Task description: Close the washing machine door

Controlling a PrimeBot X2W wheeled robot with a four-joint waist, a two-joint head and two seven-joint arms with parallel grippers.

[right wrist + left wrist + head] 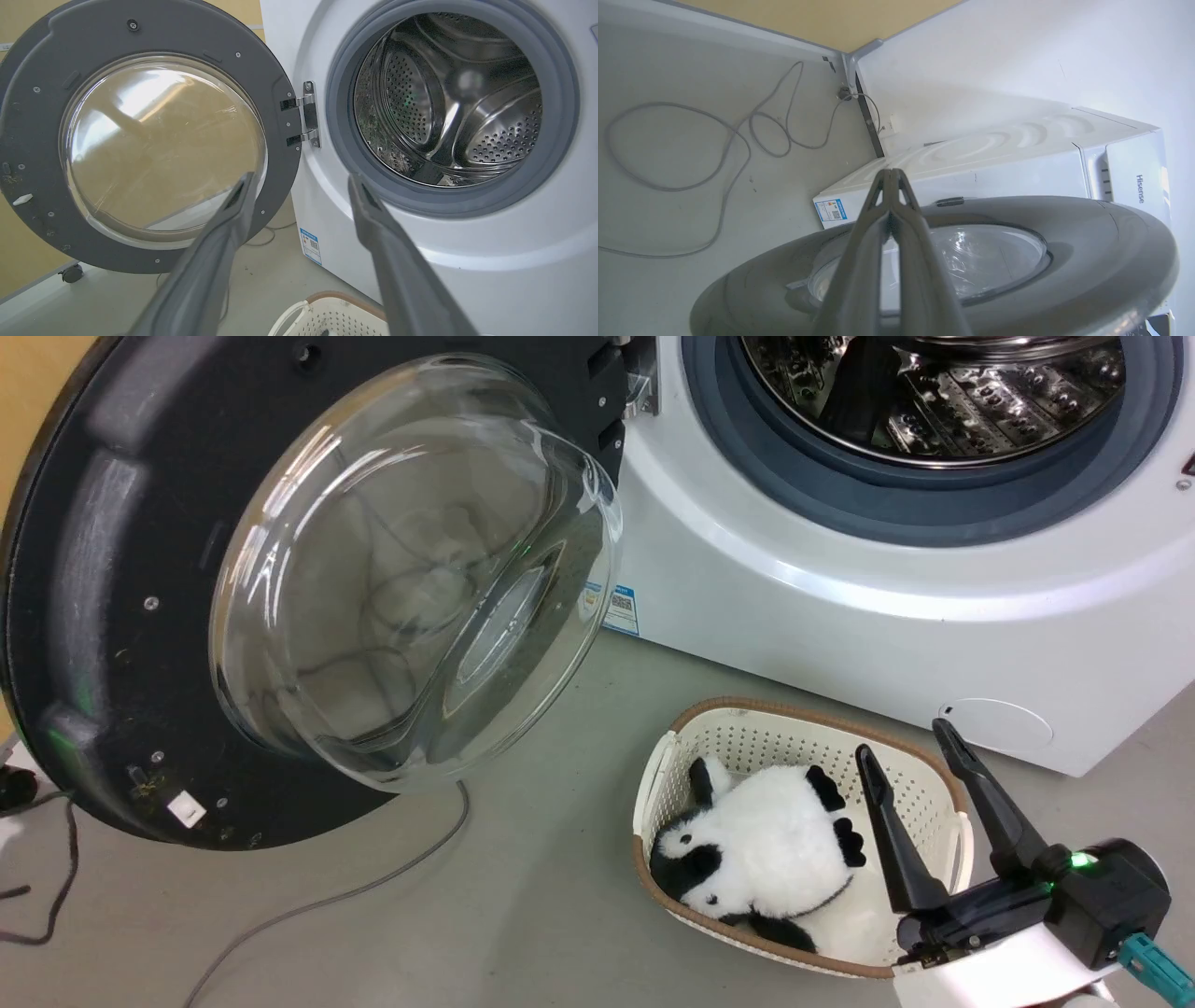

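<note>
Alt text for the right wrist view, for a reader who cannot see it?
The washing machine door stands wide open on its hinge, left of the washing machine and its steel drum. The open right gripper points between them, above a cream basket.

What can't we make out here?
- Left wrist view: whether the shut left gripper touches the large round black glass-bowled washing machine door; its own fingers hide the contact spot.
- Head view: upper part of the perforated steel drum, cut by the top edge.
- Head view: print on the small blue label, too small.
- Right wrist view: the cream perforated basket, mostly cut by the bottom edge.
</note>
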